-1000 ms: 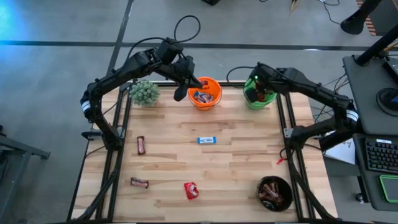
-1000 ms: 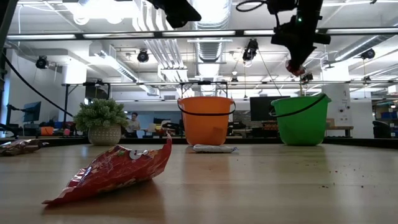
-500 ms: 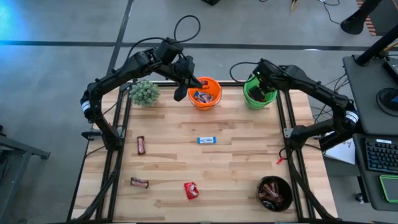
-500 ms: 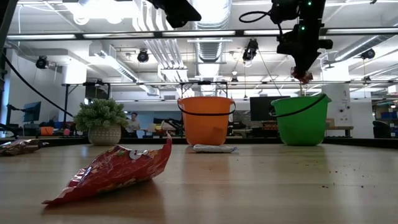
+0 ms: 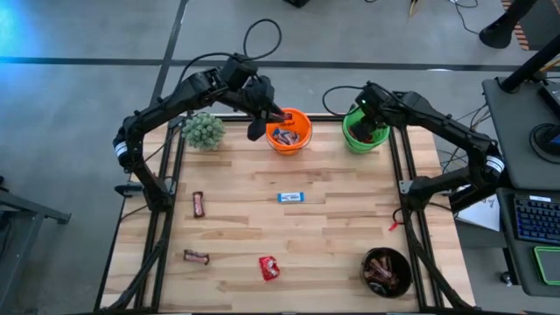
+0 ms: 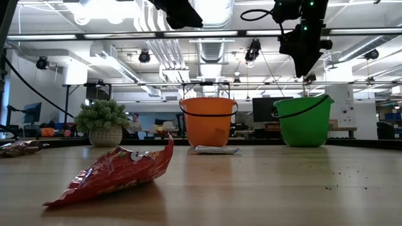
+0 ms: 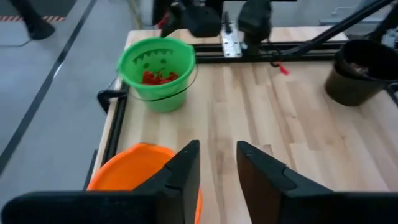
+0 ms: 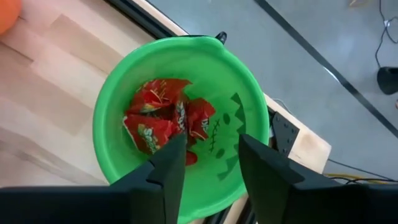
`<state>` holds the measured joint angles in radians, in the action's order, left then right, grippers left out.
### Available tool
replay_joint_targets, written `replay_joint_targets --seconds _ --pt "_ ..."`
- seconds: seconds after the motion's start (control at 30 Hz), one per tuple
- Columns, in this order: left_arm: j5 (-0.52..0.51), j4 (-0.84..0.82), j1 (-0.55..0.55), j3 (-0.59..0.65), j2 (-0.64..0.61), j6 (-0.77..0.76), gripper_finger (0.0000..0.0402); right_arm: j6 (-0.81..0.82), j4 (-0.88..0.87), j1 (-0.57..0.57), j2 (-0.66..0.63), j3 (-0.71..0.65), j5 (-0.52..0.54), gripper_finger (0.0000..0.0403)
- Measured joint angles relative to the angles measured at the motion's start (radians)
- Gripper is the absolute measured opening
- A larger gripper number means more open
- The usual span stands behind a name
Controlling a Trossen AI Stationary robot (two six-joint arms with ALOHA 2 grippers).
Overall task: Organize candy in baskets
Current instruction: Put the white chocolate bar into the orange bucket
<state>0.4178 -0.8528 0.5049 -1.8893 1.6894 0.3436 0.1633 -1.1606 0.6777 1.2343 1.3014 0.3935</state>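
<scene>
My left gripper (image 5: 269, 114) hovers open at the near-left rim of the orange pail (image 5: 289, 133), which holds blue-and-white candy; nothing lies between its fingers (image 7: 217, 165). My right gripper (image 5: 361, 112) hangs open over the green pail (image 5: 364, 133), its fingers (image 8: 211, 162) empty above red packets (image 8: 161, 121) on the pail's bottom. The black bowl (image 5: 367, 262) at the near right holds brown candy. Flat on the table lie a red packet (image 5: 269, 268), a blue-and-white bar (image 5: 291, 197) and two brown bars (image 5: 199, 204) (image 5: 196, 256).
A fuzzy potted plant (image 5: 203, 131) stands at the far left, beside the orange pail. Black frame rails (image 5: 166, 192) run along the table's left and right edges. Bare wood spreads between the loose candies at the table's middle.
My right gripper, which was holding a red candy at its fingertips, has shifted a little toward the far right over the green pail and let go. The candy is gone from under the fingers in the low view.
</scene>
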Motion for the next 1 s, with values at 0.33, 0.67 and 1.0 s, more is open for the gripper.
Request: replay_joint_targets --seconds 0.33,0.67,1.0 --pt "-0.019 -0.244 0.000 0.000 0.000 -0.024 0.0113 -0.072 0.045 0.000 0.000 0.000 0.000 0.0160" --pt "-0.105 -0.442 0.000 0.001 0.004 -0.075 0.0113 -0.126 0.110 0.000 0.000 0.000 0.000 0.0160" --pt "-0.094 -0.498 -0.002 0.002 0.058 -0.128 0.0114 -0.156 0.148 0.002 0.000 0.000 0.000 0.0160"
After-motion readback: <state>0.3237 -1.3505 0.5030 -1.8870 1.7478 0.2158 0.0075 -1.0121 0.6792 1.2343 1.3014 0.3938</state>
